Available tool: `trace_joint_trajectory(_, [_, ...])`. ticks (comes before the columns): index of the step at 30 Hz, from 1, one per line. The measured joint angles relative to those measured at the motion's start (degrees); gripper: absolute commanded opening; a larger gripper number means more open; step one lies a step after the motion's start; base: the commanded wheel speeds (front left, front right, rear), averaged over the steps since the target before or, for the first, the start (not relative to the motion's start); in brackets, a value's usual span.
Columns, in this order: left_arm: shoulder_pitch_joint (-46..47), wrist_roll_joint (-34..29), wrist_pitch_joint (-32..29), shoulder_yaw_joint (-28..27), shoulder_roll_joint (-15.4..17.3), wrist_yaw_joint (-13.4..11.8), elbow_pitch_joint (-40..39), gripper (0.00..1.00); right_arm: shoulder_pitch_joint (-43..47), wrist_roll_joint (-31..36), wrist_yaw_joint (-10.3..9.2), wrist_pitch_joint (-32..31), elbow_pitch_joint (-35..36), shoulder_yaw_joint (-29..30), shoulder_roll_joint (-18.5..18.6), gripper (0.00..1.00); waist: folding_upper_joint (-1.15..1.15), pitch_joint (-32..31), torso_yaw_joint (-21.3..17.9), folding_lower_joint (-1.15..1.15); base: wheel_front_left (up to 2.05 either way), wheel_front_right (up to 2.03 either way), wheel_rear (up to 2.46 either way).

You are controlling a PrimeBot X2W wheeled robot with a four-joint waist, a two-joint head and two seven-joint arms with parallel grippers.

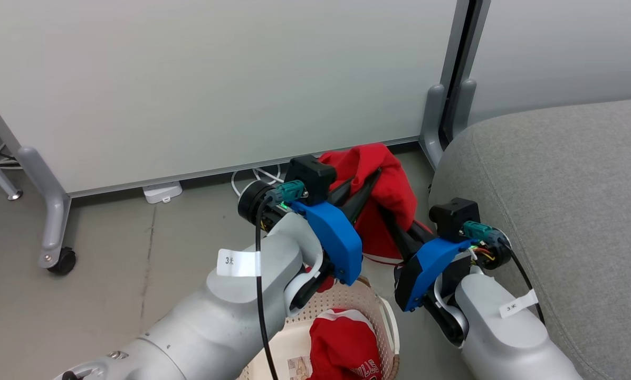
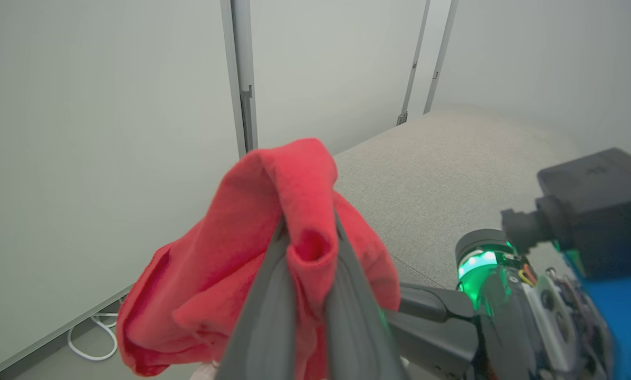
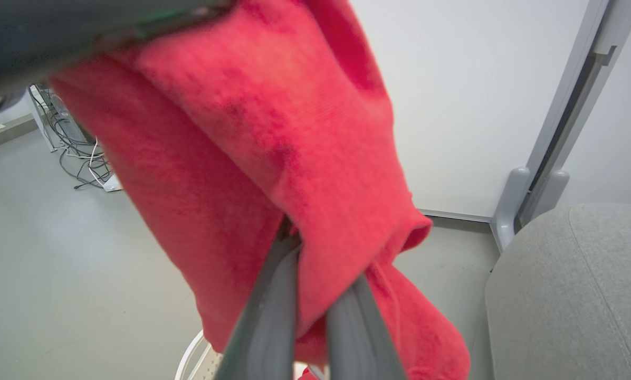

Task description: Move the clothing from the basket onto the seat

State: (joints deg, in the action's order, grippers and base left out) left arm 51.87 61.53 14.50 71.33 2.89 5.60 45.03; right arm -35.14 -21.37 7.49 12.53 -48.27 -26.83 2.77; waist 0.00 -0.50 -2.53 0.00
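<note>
**Head view: lifted garment [image 1: 386, 177] pinched by both hands, up out of the basket [image 1: 350, 296]**

Head view has the two arms reaching forward side by side, dark fingers angled toward each other into the same bunch of red cloth. The left hand [image 1: 376, 174] is closed tight on an upper fold; in the left wrist view its fingers [image 2: 273, 285] squeeze a rolled edge of the fabric, which drapes down on either side. The right hand [image 1: 388, 215] is likewise closed, gripping the cloth lower down; in the right wrist view its fingers [image 3: 273, 295] pinch a hanging fold, the rest of it spilling over them. The lifted garment hangs in the air before the pale partition [image 1: 215, 84], over the floor [image 1: 136, 253], with the grey seat [image 1: 558, 184] close by on the robot's right and not touching it. A lettered garment [image 1: 342, 343], red with white trim, lies crumpled inside the basket, between the two forearms. A white cable [image 1: 249, 177] loops on the floor at the foot of the partition
</note>
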Motion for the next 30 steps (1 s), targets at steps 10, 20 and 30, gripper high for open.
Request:
trace_joint_trajectory(10, [-0.01,1.02,0.23,0.26,0.0,0.1,0.89,0.0,-0.56,-1.43,0.0,0.74,-1.05,-1.4,0.0,0.0,0.0,-0.13,-0.69,0.0,0.0,0.0,0.0])
trace_joint_trajectory(20, [-0.01,1.44,0.32,0.71,-0.01,0.33,1.49,0.0,-1.14,-1.93,0.0,1.35,-2.13,-1.88,0.0,0.0,0.0,-0.09,-0.8,0.0,0.0,0.0,0.0])
trace_joint_trajectory(30, [0.0,1.72,0.41,1.04,0.0,0.36,1.76,0.0,-1.32,-2.65,0.0,1.75,-2.72,-2.59,0.0,0.0,0.0,-0.25,-0.87,0.0,0.0,0.0,0.0])
